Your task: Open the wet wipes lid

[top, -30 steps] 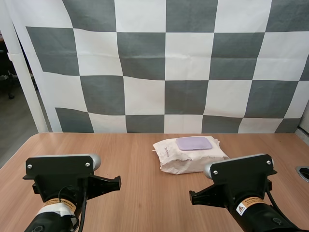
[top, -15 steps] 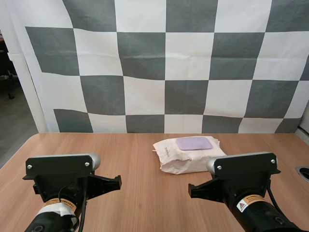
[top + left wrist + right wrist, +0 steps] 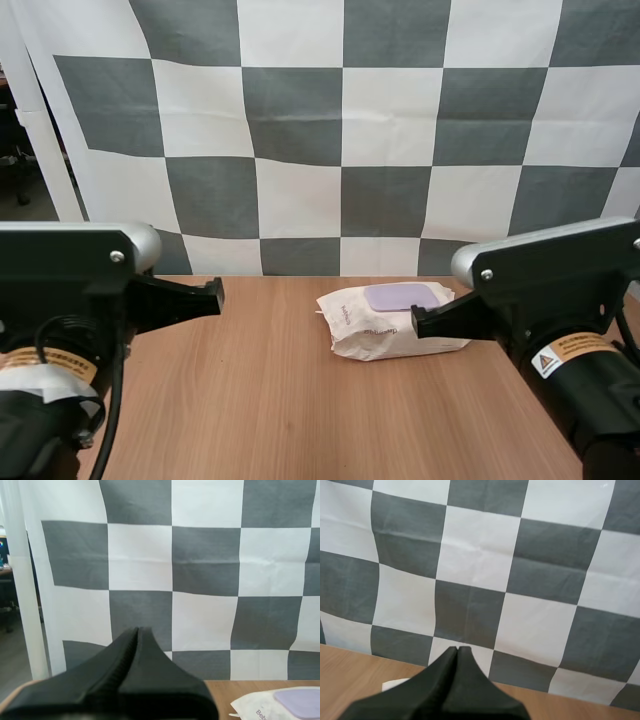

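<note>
Left pincer (image 3: pixel 137 630) pinched together, wet wipes pack (image 3: pixel 255 707) ahead, rightward, lid (image 3: pixel 300 702) down

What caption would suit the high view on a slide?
Left end effector and right end effector hover over a wooden table, flanking a wet wipes pack with its purple lid closed.

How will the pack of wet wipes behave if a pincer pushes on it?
Probably soft: the pack of wet wipes has a crinkled, bulging wrapper, so it may dent. Its purple lid looks flat and stiffer. Lying flat on the smooth table, it should not tip, but might slide.
</note>
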{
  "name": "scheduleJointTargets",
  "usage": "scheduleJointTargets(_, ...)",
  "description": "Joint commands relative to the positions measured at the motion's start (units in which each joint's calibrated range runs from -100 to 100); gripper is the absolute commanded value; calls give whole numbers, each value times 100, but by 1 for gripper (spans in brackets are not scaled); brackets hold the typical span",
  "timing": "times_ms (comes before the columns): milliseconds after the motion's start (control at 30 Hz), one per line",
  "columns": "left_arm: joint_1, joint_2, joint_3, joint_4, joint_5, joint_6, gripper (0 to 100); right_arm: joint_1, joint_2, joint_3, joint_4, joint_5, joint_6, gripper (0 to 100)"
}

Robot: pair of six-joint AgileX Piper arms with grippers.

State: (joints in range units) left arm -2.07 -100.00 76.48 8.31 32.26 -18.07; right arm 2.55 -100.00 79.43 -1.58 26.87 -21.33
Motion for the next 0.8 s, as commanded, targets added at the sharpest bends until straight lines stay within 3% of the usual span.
scheduleJointTargets(0, 0, 0, -513, 75, 784, -6, 0, -2, 0, -555, -50, 877, 3, 0)
scheduleJointTargets(167, 0, 0, -980, -110, 1351, -6, 0, -2, 0, -1157, 195, 1816, 3, 0)
scheduleJointTargets(500, 0, 0, -984, -166, 1355, -75, 0, -2, 39, -1787, 219, 2246, -209, 0)
scheduleJointTargets(600, -14, 264, -984, -358, 1207, 379, 0, -2, 398, -1916, 209, 2764, -247, 0)
scheduleJointTargets(767, -17, 1579, -984, -831, 1774, 1758, 0, -2, 1201, -2138, 197, 3302, -429, 0)
